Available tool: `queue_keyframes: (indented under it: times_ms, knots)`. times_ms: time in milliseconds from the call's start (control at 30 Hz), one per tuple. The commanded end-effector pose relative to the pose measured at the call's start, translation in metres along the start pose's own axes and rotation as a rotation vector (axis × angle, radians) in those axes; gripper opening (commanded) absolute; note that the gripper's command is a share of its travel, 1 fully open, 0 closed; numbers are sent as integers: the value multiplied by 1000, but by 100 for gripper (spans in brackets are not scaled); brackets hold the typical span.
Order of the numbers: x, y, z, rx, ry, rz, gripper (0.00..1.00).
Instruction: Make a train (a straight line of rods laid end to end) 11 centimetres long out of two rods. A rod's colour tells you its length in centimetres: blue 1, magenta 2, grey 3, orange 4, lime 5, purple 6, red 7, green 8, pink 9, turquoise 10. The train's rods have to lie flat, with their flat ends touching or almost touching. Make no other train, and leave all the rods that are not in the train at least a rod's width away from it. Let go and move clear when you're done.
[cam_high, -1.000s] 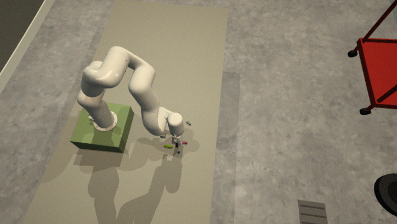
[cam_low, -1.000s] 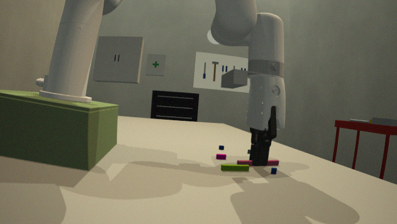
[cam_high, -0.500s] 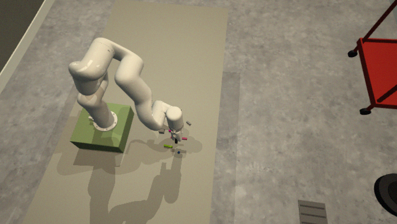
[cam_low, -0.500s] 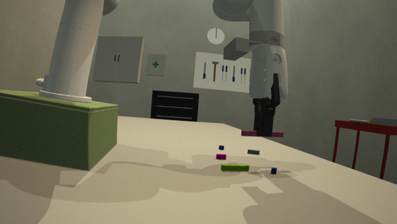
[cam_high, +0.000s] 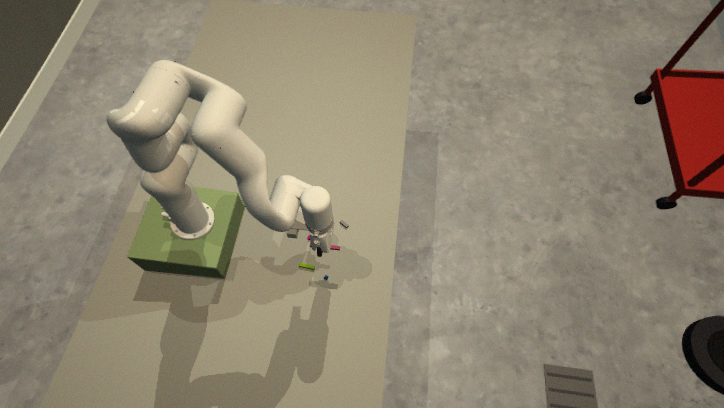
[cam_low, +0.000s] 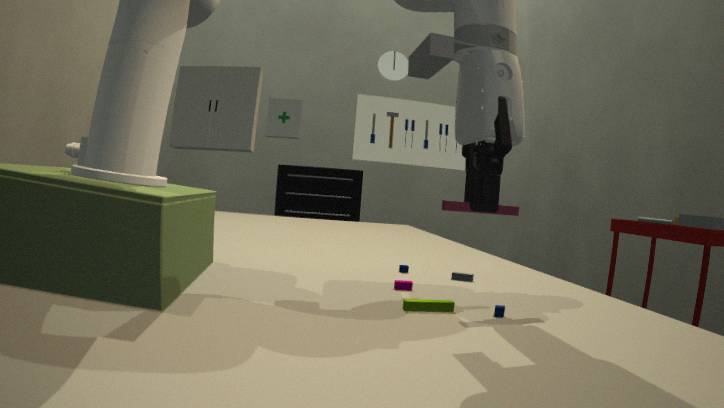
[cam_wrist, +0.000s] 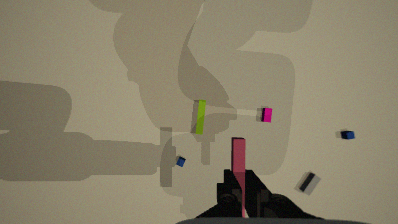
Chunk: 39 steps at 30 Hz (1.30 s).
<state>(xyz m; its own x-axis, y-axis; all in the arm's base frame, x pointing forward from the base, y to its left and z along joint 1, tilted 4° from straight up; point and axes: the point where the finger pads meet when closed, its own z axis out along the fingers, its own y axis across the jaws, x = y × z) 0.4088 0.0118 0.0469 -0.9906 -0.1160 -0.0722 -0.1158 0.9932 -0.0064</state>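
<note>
A workshop: wall tool board (cam_low: 405, 131), first-aid cabinet (cam_low: 283, 118), red trolley (cam_high: 694, 134), concrete floor (cam_high: 531, 202).

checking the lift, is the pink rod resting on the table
No, the pink rod hangs in the gripper, well above the table.

The arm (cam_high: 222, 131) has a smooth, glossy white shell that looks like plastic, with soft highlights. Its base block (cam_low: 101, 238) is matt green with a faint sheen on top. The mat (cam_low: 303, 243) is flat, matt beige. The floor (cam_high: 531, 202) looks like rough, mottled grey concrete. The rods, such as the lime rod (cam_low: 428, 305), are smooth, plain-coloured and matt. The gripper (cam_low: 483, 202) fingers are dull black.
</note>
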Motion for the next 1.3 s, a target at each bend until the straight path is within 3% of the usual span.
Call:
queue_keyframes:
  times_ms: [0, 200, 800, 1033, 1267]
  knots:
    - [-1, 4, -2, 0, -4, 7, 4]
    - [6, 55, -3, -10, -4, 95, 4]
    - [6, 56, -1, -10, -4, 98, 4]
    - [6, 56, 10, -10, -4, 98, 4]
    - [6, 56, 38, -10, -4, 98, 4]
